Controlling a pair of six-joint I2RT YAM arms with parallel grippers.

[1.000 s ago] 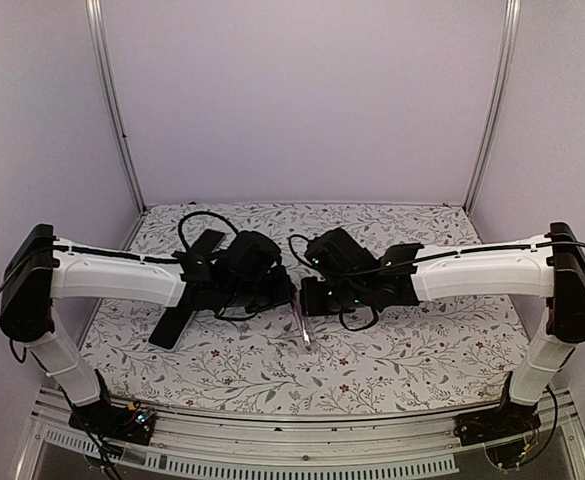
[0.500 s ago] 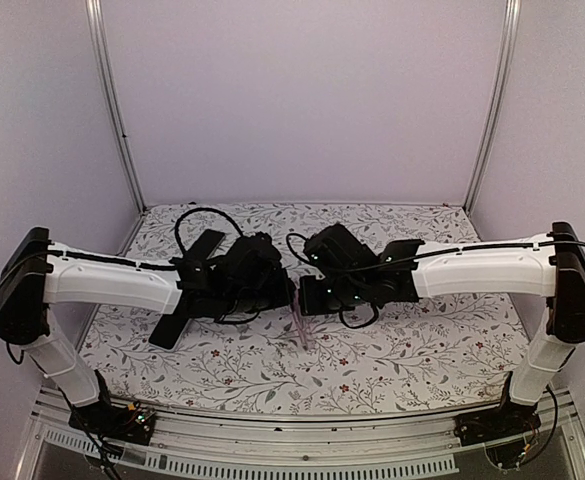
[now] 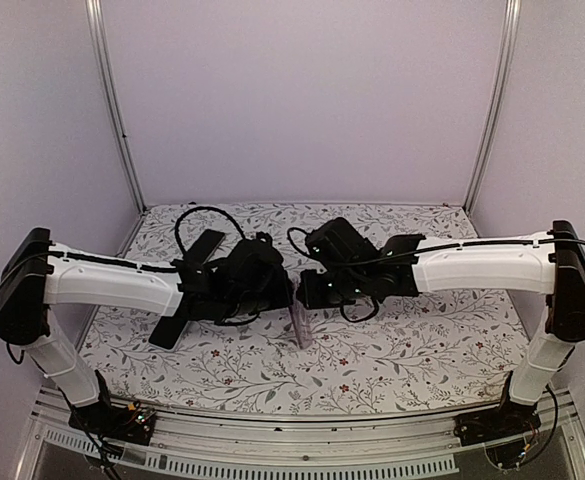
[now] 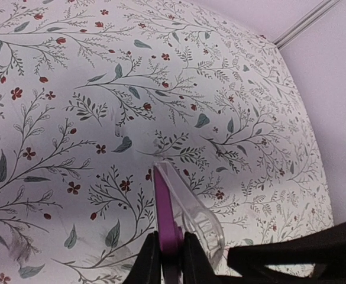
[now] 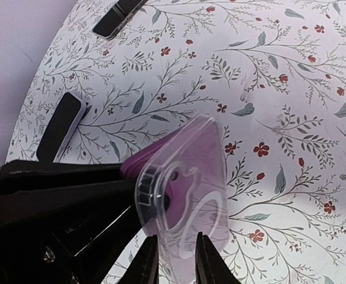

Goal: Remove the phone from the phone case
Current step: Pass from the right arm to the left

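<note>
1. Two jaws of left gripper (image 4: pixel 171 241) pinched tight on purple phone (image 4: pixel 162 201) edge.
2. Right gripper (image 5: pixel 173 244) jaws slightly apart, straddling case (image 5: pixel 187 177) lower edge.
3. Case is clear, splayed off phone at the gripper end, meeting it at far tip, over floral table (image 4: pixel 72 89).
4. Black phones (image 5: pixel 60 127) lie well apart on the left.

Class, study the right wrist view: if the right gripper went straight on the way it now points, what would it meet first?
The clear phone case: it sits between the fingertips of the right gripper, partly off the purple phone that the left gripper holds. Beyond it, probably the table.
</note>
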